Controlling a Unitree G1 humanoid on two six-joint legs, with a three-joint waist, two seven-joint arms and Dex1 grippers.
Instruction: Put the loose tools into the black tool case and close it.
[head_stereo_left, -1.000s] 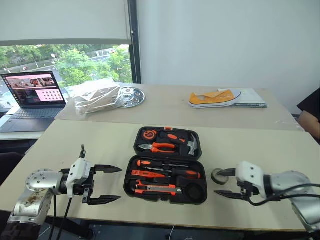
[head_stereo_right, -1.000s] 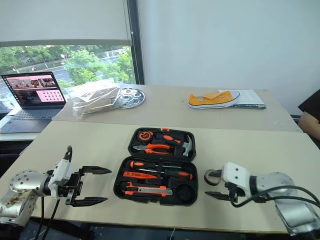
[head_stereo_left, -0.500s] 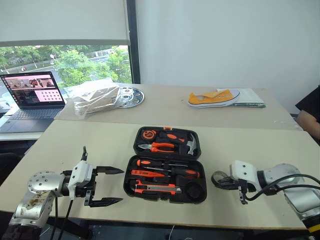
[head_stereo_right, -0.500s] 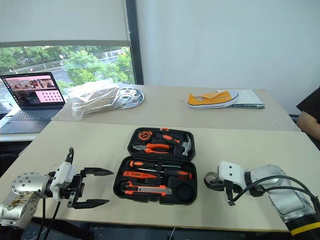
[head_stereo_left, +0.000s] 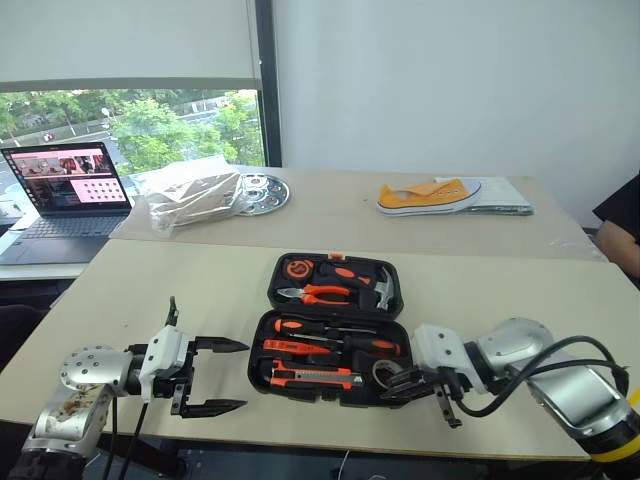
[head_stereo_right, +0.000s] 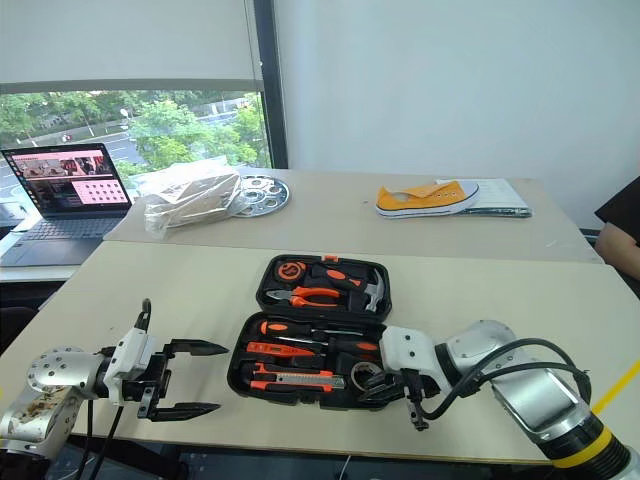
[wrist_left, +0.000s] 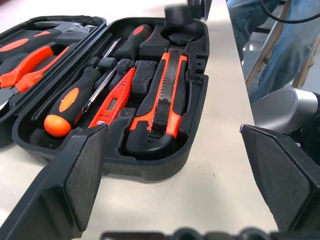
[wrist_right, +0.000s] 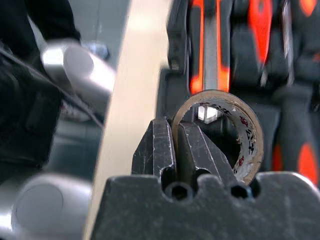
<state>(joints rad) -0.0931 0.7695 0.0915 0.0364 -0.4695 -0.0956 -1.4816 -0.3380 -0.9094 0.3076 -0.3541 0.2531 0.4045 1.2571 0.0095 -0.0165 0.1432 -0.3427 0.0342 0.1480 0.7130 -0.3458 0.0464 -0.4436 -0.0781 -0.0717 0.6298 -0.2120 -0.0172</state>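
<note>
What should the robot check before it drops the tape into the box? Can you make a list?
1. Right gripper pinching the tape roll: ok.
2. Tape roll over the black tool case, near its round empty slot: ok.
3. Case lid open: ok.
4. Utility knife and screwdrivers in their slots: ok.
5. Left gripper open, beside the case, clear of it: ok.
6. Tape exactly above the slot: cannot tell.

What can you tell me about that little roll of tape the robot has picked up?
The tape roll is a small ring with a pale, worn inner core bearing some red print and a tan outer rim. The right gripper pinches its wall, one finger inside the ring and one outside. It is held roughly flat above the near right corner of the open black tool case, over the round empty slot.
</note>
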